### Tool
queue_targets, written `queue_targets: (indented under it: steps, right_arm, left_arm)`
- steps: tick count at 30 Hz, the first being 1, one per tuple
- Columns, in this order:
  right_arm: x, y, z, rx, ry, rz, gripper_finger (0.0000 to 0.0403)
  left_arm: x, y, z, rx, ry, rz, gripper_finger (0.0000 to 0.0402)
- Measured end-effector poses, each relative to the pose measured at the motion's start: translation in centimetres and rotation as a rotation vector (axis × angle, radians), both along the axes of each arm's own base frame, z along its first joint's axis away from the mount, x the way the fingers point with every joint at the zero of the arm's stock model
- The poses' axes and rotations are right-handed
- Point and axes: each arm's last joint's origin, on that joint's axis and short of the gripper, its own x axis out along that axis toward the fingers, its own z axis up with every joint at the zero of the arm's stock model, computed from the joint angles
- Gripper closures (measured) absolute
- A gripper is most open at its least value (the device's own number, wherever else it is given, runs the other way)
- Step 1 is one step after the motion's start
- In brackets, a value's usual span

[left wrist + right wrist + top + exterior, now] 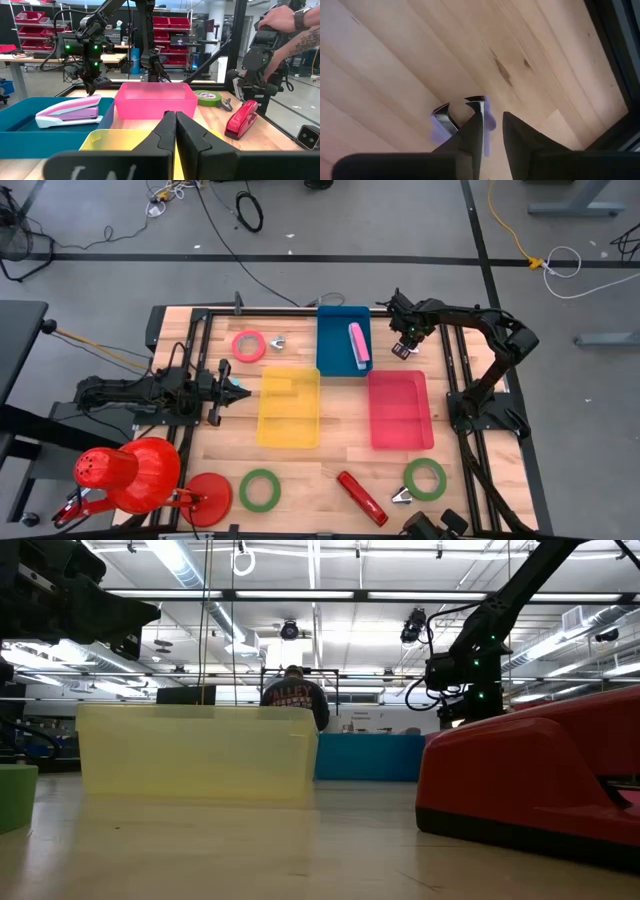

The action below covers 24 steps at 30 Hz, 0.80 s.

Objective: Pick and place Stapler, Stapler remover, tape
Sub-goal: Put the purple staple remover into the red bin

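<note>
My right gripper (402, 350) hangs fingers down over bare wood just right of the blue bin (330, 355), nearly shut around a purple staple remover (440, 131) with metal claws. It also shows in the left wrist view (92, 86), beyond the bin. A pink-and-lilac stapler (358, 343) lies inside the blue bin, also seen in the left wrist view (70, 111). My left gripper (240, 391) is shut and empty, level at the table's left, pointing at the yellow bin (290, 407). My right gripper comes at the staple remover from above, fingers pointing down. A strip of its purple handle (488, 125) shows in the narrow gap beside one finger (472, 132). The fingers hide the contact itself. I cannot tell whether the remover is clear of the wood.
A pink bin (400, 410) sits right of the yellow one. A pink tape ring (248, 345) and a silver remover (277, 342) lie at the far left. Green tapes (259, 490) (425, 478), a red stapler (361, 498) and another remover (402, 496) lie near. A person's hand (285, 20) shows.
</note>
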Motion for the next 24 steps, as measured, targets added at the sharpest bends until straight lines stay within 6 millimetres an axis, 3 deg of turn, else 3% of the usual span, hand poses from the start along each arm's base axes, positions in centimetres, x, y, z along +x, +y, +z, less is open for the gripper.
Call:
queue_targets:
  steps: [24]
  right_arm:
    - [0.04,-0.03,0.00,-0.004,-0.004,0.001,0.0393]
  left_arm:
    - [0.00,0.00,-0.01,0.000,0.000,0.000,0.0385]
